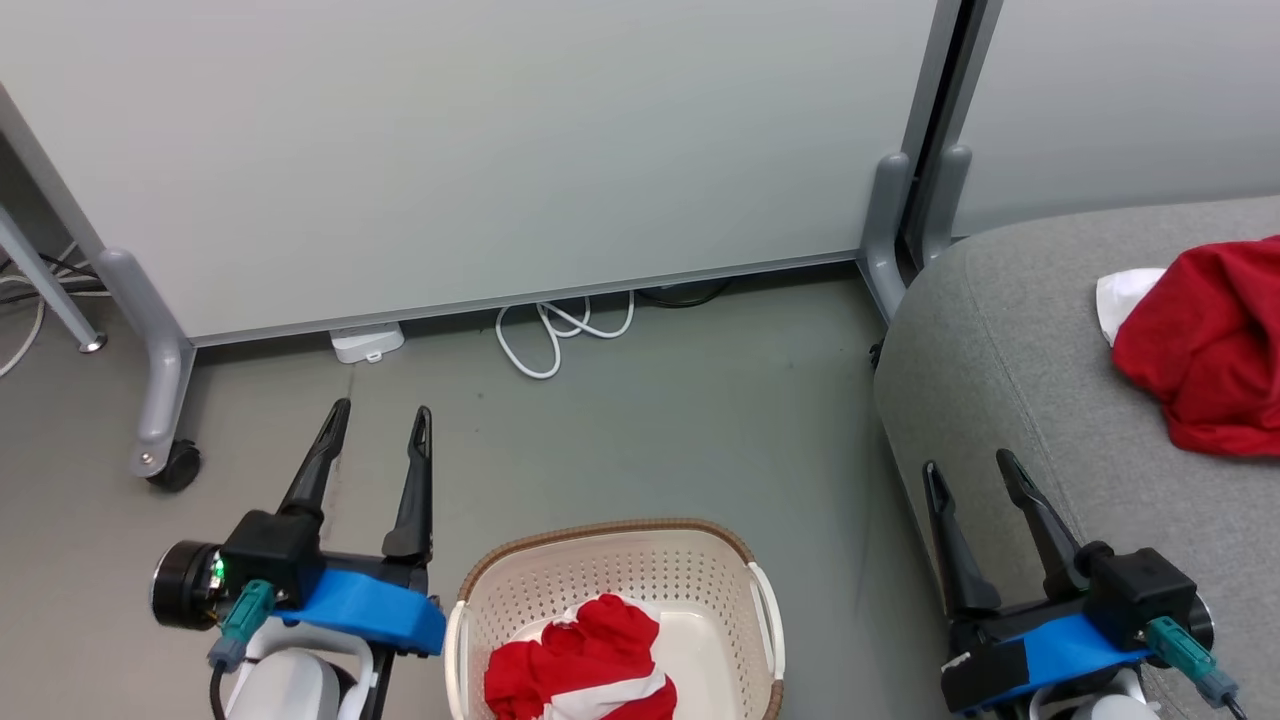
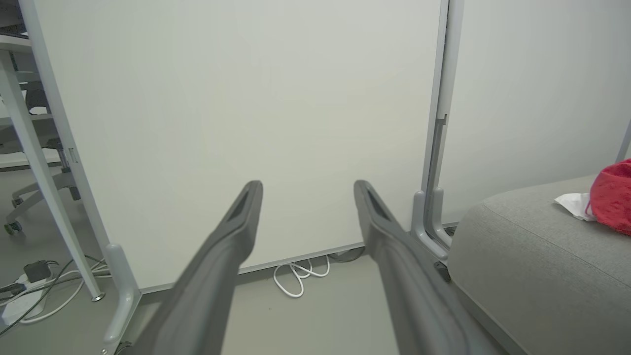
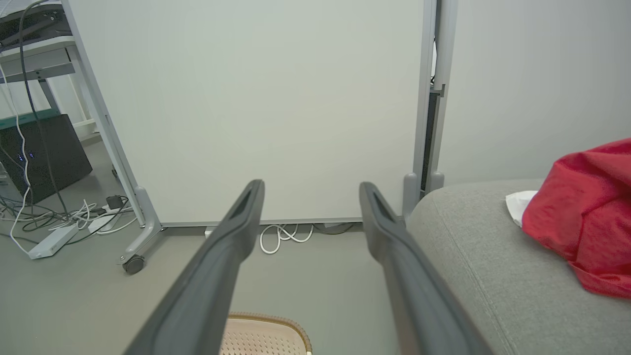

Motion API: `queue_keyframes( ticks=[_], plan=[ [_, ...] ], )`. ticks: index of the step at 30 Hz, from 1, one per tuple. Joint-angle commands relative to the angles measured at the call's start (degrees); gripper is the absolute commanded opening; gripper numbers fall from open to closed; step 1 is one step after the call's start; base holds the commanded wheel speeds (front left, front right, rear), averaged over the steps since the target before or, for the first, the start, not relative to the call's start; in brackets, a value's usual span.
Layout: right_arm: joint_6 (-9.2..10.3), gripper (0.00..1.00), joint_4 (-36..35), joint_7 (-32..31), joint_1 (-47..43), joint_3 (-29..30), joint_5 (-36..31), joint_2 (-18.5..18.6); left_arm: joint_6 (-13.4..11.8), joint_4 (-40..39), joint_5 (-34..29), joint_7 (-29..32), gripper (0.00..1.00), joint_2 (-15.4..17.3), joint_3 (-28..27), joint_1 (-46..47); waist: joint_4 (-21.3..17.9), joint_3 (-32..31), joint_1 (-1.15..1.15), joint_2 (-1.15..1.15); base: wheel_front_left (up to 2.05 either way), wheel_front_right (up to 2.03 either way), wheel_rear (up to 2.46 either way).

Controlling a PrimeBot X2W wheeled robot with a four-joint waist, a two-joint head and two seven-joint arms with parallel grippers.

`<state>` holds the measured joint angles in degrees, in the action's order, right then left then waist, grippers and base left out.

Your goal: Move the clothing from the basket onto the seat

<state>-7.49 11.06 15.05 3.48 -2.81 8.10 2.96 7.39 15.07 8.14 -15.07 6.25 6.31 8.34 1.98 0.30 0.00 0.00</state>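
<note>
Grippers: the left gripper (image 1: 382,410) and right gripper (image 1: 968,462) both hang with fingers spread apart and nothing between them. The left is just beside the basket (image 1: 600,528); the right is near the left edge of the seat (image 1: 1000,350).

Clothing: one red garment (image 1: 590,665) with a white band lies crumpled in the basket. A second red garment (image 1: 1210,350) lies on the seat, with white fabric (image 1: 1125,300) showing at its edge.

Assessment: the task is about half done. The step in hand is judged to be fetching the garment from the basket.

Recommendation: bring one gripper down from above into the middle of the heap. Close on a thick fold rather than a thin edge. Lift straight up until the cloth clears the rim, so the light basket isn't dragged. Set the garment down on bare seat beside the other.

Count: two garments, one basket, one seat, two grippers.
</note>
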Motion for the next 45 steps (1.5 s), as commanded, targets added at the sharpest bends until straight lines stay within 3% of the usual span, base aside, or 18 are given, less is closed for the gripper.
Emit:
queue_keyframes(
  ticks=[1,7,17,28,35,39,45],
  plan=[
    [-0.01,1.0,-0.21,0.2,1.02,-0.09,-0.48,-0.12,0.12,1.04,0.78,-0.15,1.0,0.63,1.18,1.76,-0.62,0.47,0.0,0.0,0.0,0.0,0.0],
    [-0.01,1.0,-1.18,0.2,4.03,-0.7,-0.45,-0.11,0.12,7.77,3.49,-0.14,1.0,4.74,9.16,9.44,-3.56,4.19,0.0,0.0,0.0,0.0,0.0],
    [-0.01,1.0,-4.19,0.2,13.54,-0.79,-1.43,-0.1,0.12,21.8,7.93,-0.15,1.0,9.96,26.27,25.08,-9.05,17.03,0.0,0.0,0.0,0.0,0.0],
    [-0.01,1.0,-7.17,0.2,19.84,0.63,-1.49,-0.12,0.1,34.96,15.03,2.52,1.0,12.32,49.49,38.82,-11.12,29.06,0.0,0.0,0.0,0.0,0.0],
    [-0.01,1.0,-8.84,0.2,22.72,-0.22,-1.32,-0.11,0.1,40.26,19.78,7.56,1.0,12.13,62.25,45.04,-12.01,36.12,0.0,0.0,0.0,0.0,0.0],
    [-0.01,1.0,-10.28,0.2,24.38,-1.19,-0.97,-0.11,0.1,41.76,20.31,9.68,1.0,12.03,65.97,47.41,-12.89,40.3,0.0,0.0,0.0,0.0,0.0],
    [-0.01,1.0,-12.84,0.2,26.14,-2.25,-0.56,-0.12,0.11,43.04,17.71,13.87,1.0,12.28,67.14,48.96,-14.12,45.85,0.0,0.0,0.0,0.0,0.0]
  ],
)
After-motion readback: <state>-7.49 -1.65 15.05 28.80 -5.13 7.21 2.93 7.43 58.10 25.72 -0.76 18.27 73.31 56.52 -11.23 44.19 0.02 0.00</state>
